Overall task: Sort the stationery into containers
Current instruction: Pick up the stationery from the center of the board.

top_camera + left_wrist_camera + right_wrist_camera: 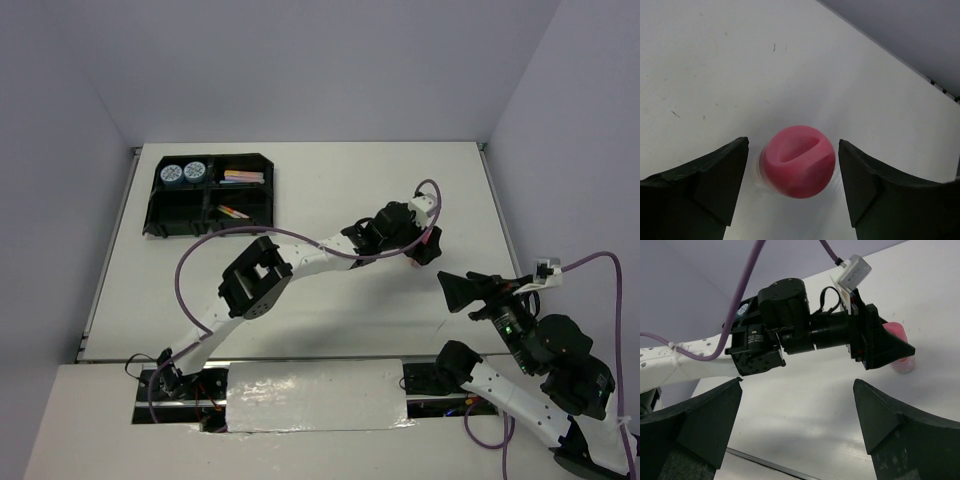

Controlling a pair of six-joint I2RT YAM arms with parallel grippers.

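Observation:
The pink-capped bottle (800, 161) stands upright on the white table. My left gripper (792, 145) is open, with one finger on each side of the cap and a gap on both sides. In the top view the left gripper (425, 245) is at the table's right centre, and the bottle (434, 239) is mostly hidden by it. My right gripper (796, 385) is open and empty. It faces the left gripper and the bottle (903, 364). The black tray (160, 215) is at the far left. It holds two blue tubs (183, 172) and markers (243, 176).
The left arm (300, 262) reaches across the middle of the table with its purple cable looping above. The right gripper (458, 290) is just right of and nearer than the left one. Walls enclose the table at the back and on both sides.

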